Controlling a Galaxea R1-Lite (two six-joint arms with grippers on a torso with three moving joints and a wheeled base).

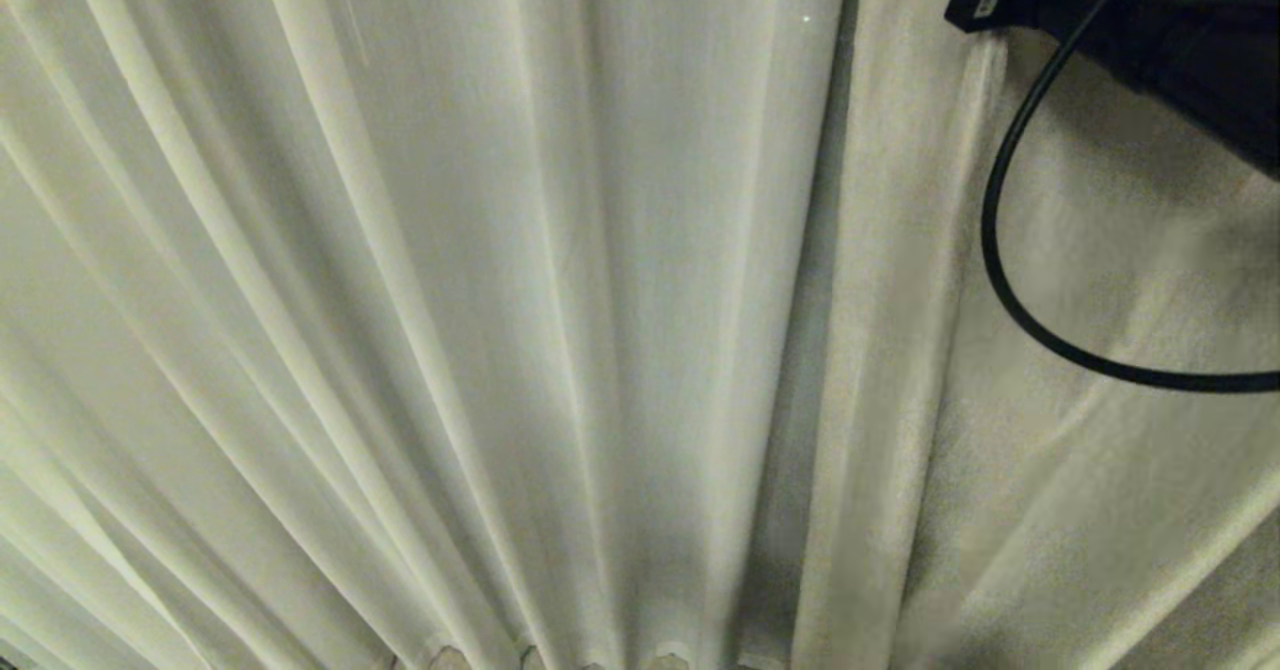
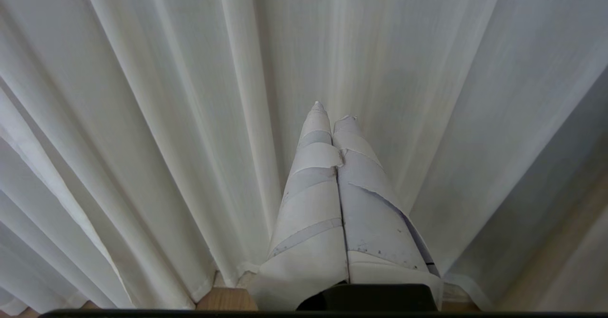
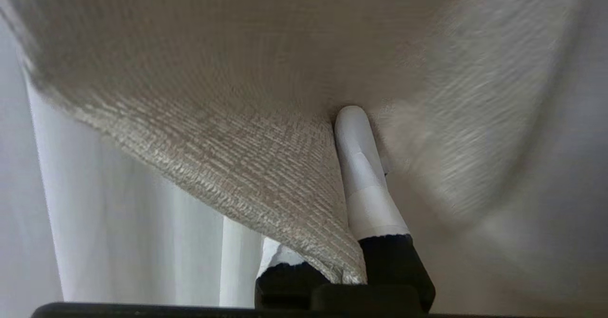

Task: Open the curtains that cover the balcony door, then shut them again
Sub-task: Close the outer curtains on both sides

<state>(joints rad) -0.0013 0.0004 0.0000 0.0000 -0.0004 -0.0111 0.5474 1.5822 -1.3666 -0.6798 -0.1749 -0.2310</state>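
Head view is filled by the curtains [image 1: 450,300], hanging drawn in long pleats, with the right arm [image 1: 1180,30] and its black cable [image 1: 1000,280] at the upper right. Its right hand [image 3: 332,166] is clamped on a curtain fold. The left hand [image 2: 332,118], fingers pressed together and empty, points at the pleats.

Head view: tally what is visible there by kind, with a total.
Curtains: 2 panels, meeting at a dark seam
Robot arm, black, upper right: 1
Black cable: 1
Total: 4
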